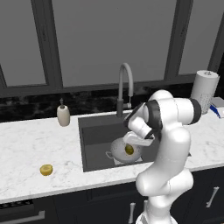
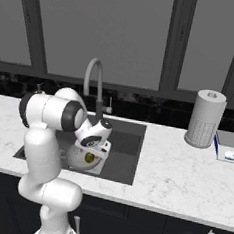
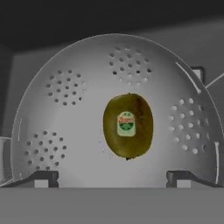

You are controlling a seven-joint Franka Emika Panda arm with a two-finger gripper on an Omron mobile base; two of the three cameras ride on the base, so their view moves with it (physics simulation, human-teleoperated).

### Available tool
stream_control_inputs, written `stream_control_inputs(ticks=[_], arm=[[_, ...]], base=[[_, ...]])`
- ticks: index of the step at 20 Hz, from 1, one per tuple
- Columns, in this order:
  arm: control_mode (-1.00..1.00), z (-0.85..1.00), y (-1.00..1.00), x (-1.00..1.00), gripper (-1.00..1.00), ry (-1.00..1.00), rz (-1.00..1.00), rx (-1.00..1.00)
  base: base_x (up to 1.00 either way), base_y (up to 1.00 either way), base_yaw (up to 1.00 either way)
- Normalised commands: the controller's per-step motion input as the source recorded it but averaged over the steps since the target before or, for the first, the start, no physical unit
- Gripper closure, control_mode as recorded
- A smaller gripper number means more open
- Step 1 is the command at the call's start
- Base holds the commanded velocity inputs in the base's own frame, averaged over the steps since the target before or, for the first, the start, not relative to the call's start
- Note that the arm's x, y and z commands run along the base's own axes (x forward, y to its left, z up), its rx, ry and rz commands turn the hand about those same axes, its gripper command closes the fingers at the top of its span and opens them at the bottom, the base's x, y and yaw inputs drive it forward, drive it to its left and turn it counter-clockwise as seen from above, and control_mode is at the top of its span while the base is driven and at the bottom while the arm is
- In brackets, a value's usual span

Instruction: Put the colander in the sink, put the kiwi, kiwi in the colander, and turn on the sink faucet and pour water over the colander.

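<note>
The silver colander point(image 1: 119, 151) stands in the dark sink point(image 1: 98, 135), toward its front. In its bowl lies a dark olive-brown kiwi point(image 3: 127, 125) with a small sticker, also seen as the kiwi point(image 1: 129, 149). My gripper point(image 3: 113, 178) hangs open just above the colander point(image 3: 65, 113); its fingertips point(image 3: 41, 177) stand wide apart and hold nothing. A yellow kiwi point(image 1: 46, 169) rests on the counter left of the sink. The grey gooseneck faucet point(image 1: 124, 85) rises behind the basin, and no water runs from it.
A cream soap bottle point(image 1: 63, 115) stands on the white marble counter point(image 1: 39, 140) at the back left of the sink. A paper towel roll point(image 2: 205, 118) and a small box point(image 2: 229, 147) stand at the right. Dark windows line the back wall.
</note>
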Motion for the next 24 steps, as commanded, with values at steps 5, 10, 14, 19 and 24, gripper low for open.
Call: stream_control_inputs(ticks=[5,10,14,19,24], arm=[[-1.00,0.50,-0.05,-0.54,-1.00,-0.01,0.00,0.00],[-1.00,0.64,-0.03,-0.49,-1.00,-0.02,0.00,0.00],[-1.00,0.71,0.00,-0.58,-1.00,-0.01,0.00,0.00],[-1.00,0.65,0.03,-0.55,-1.00,0.00,0.00,0.00],[-1.00,0.63,0.06,-0.64,-1.00,0.00,0.00,0.00]], base=[[0.00,0.00,0.00],[0.00,0.00,0.00],[0.00,0.00,0.00],[0.00,0.00,0.00],[0.00,0.00,0.00]])
